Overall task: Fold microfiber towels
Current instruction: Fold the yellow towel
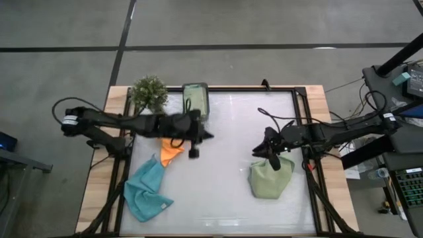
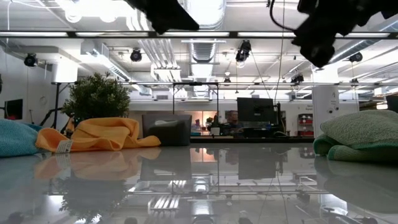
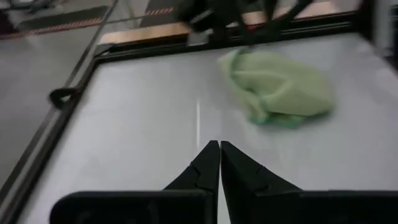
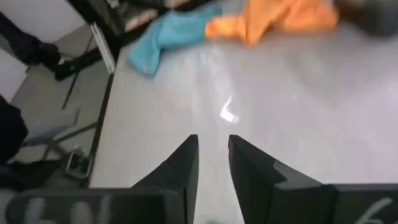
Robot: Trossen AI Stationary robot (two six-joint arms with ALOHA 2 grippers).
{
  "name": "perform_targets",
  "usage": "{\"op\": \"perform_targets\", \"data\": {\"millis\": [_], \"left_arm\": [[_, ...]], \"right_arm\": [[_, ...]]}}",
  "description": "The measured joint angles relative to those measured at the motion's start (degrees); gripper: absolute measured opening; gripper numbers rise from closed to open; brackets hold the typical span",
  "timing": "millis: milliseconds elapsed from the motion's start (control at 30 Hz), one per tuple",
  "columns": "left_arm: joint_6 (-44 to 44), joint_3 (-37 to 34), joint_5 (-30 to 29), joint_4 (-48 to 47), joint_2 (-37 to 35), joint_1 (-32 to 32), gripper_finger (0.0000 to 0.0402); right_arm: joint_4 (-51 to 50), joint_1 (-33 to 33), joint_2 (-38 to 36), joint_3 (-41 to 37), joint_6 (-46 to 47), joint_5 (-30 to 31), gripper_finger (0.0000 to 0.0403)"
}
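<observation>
A crumpled sage green towel (image 1: pixel 271 178) (image 3: pixel 280 87) lies on the white table top at the right. An orange towel (image 1: pixel 170 151) (image 4: pixel 280 18) and a light blue towel (image 1: pixel 147 192) (image 4: pixel 168 37) lie bunched at the left. My left gripper (image 1: pixel 206 135) (image 3: pixel 219 146) is shut with nothing between its fingers, raised above the table just right of the orange towel. My right gripper (image 1: pixel 255 151) (image 4: pixel 213 142) hangs above the table at the green towel's far left side, its fingers a little apart with nothing between them.
A small dark grey box (image 1: pixel 195 100) with something green on it and a little potted plant (image 1: pixel 149 92) stand at the back of the table, left of the middle. A black frame (image 1: pixel 304 119) borders the white top. The middle of the table between the towels is bare.
</observation>
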Motion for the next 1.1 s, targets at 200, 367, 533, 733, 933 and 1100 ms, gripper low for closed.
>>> {"op": "perform_targets", "data": {"millis": [200, 367, 533, 733, 933, 1100], "left_arm": [[-6.83, -3.10, -4.46, -1.73, -1.23, -8.96, 0.0000], [-20.46, -5.24, -7.02, -12.96, -1.93, -12.11, 0.0000], [-41.23, -6.83, -9.00, -28.40, -1.17, -11.82, 0.0000], [-53.16, -13.89, -9.21, -32.95, -1.02, -11.82, 0.0015], [-56.77, -19.10, -9.71, -28.27, -0.02, -11.69, 0.0081], [-58.02, -19.45, -15.24, -27.79, 4.43, -11.67, 0.0128]], "right_arm": [[-9.99, 0.00, 4.19, 4.33, 4.31, -1.04, 0.0079], [-16.19, 0.00, 9.45, 9.61, -1.66, 1.31, 0.0079], [-16.67, -0.04, 14.40, 12.54, -10.92, 6.30, 0.0079], [-15.73, -0.39, 19.43, 14.01, -17.14, 8.56, 0.0079], [-14.73, -0.39, 23.18, 14.01, -18.57, 8.58, 0.0079], [-14.25, -0.39, 24.44, 13.99, -19.52, 8.58, 0.0079]]}}
